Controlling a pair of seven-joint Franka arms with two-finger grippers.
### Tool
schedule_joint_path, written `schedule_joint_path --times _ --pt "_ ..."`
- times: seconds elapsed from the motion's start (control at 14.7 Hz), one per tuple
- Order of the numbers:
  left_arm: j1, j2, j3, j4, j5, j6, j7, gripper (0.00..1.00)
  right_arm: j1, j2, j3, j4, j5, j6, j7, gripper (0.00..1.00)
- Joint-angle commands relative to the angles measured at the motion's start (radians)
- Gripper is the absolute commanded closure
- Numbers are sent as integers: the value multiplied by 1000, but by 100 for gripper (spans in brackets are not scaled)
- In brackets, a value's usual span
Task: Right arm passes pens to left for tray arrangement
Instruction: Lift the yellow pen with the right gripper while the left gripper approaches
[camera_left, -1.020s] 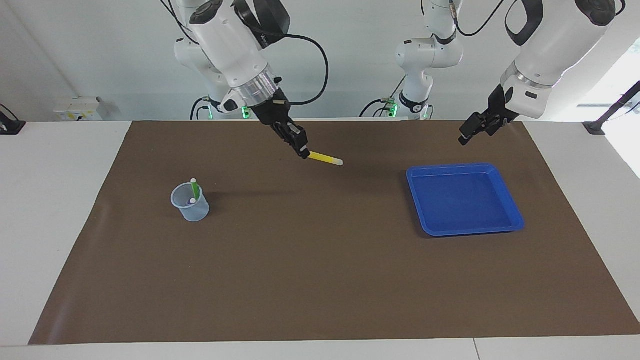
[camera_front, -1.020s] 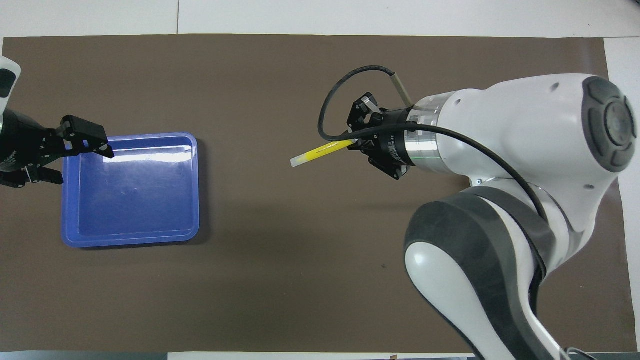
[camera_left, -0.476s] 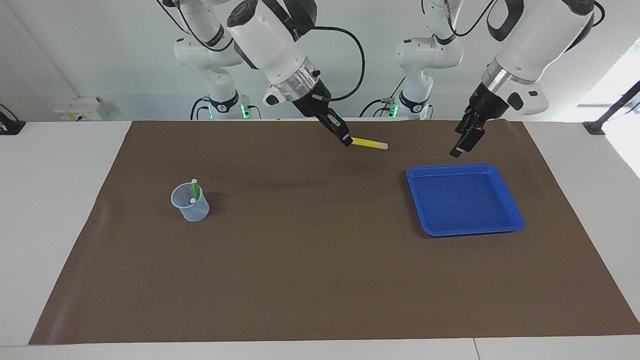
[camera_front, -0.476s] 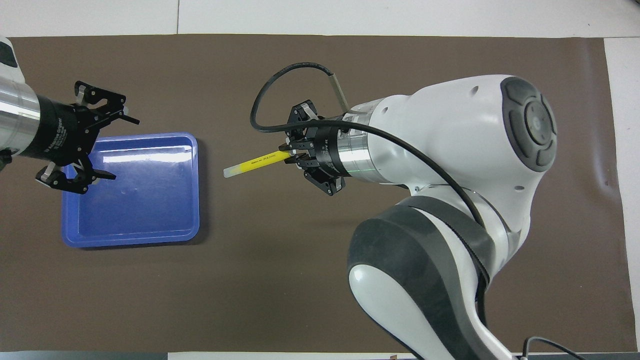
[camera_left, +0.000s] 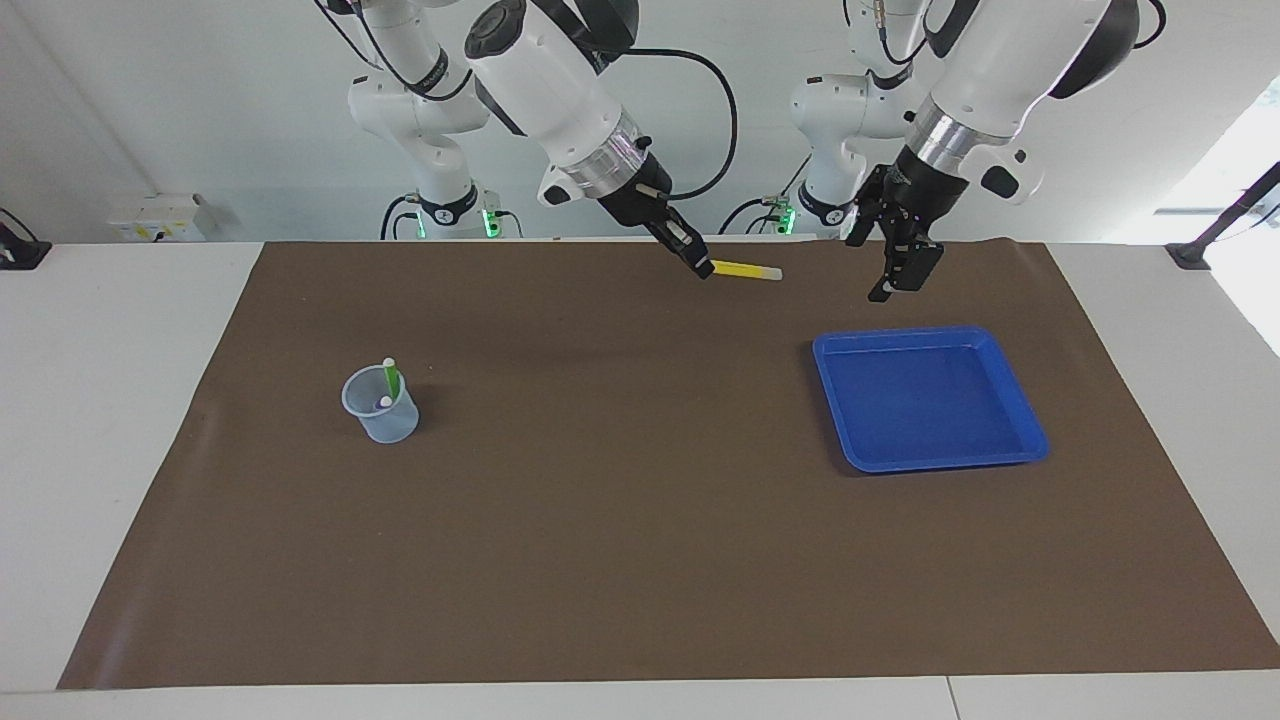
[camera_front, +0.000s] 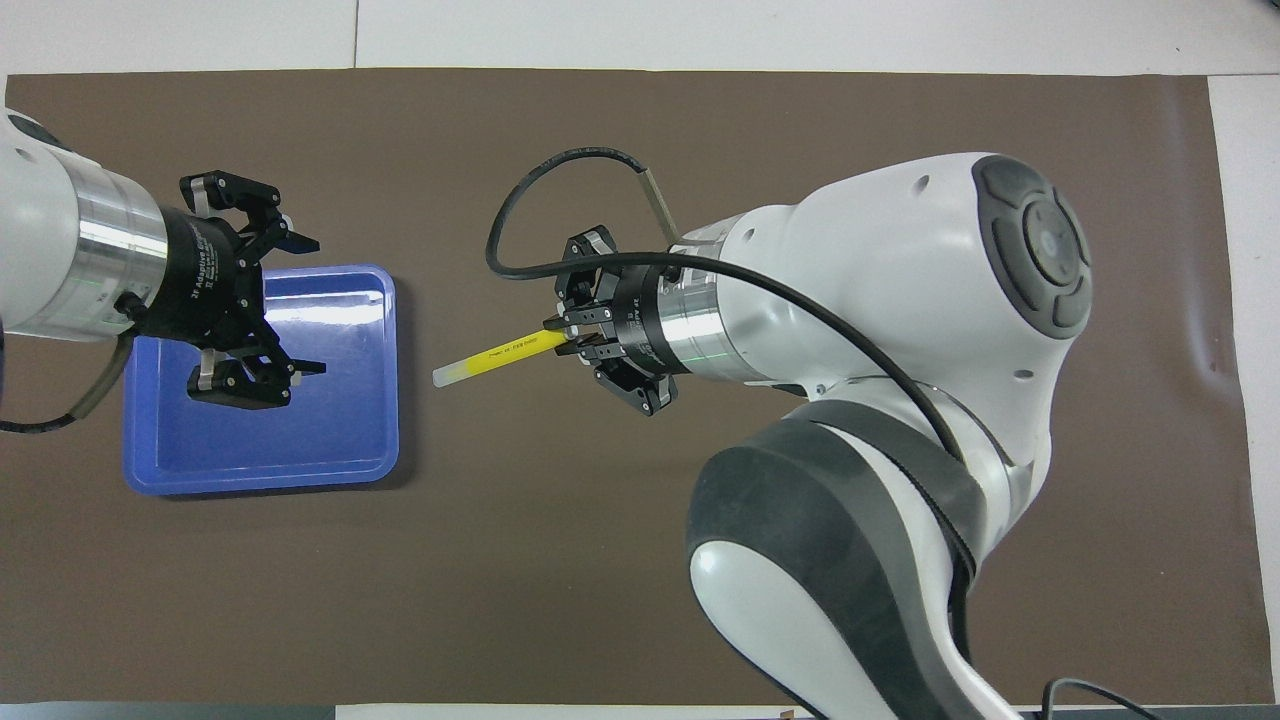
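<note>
My right gripper (camera_left: 703, 268) is shut on one end of the yellow pen (camera_left: 748, 271), which it holds level in the air over the brown mat, whitish cap end toward the left arm. In the overhead view the yellow pen (camera_front: 495, 353) sticks out of the right gripper (camera_front: 565, 338) toward the blue tray (camera_front: 330, 430). My left gripper (camera_left: 900, 283) hangs open over the tray (camera_left: 930, 400), facing the pen with a gap between them. From above, the left gripper (camera_front: 312, 305) has spread fingers. A green pen (camera_left: 391, 378) stands in a cup.
The small translucent cup (camera_left: 381, 410) stands on the mat toward the right arm's end, with another pen's cap end showing inside it. The right arm hides it in the overhead view. A brown mat (camera_left: 620, 520) covers the white table. The bases of the two white arms (camera_left: 845, 120) stand at the back.
The right gripper carried the yellow pen up and toward the left arm's end. The left gripper swung in toward the pen and turned its open fingers to face it.
</note>
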Motion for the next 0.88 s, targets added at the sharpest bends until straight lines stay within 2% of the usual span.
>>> schedule_joint_path --times 0.0,0.2,0.54,0.82 --pt "-38 -24 -17 -11 6 -17 -217 0 -6 14 10 22 20 -18 19 100" --pt "-81 -26 -22 -14 3 -14 -372 0 -6 14 10 24 18 -27 19 100" --pt "-144 -56 -27 -72 -7 18 -503 0 -4 12 10 24 18 -26 19 100" --pt "-144 -124 -28 -233 -51 202 -504 0 -4 12 10 22 17 -26 19 100"
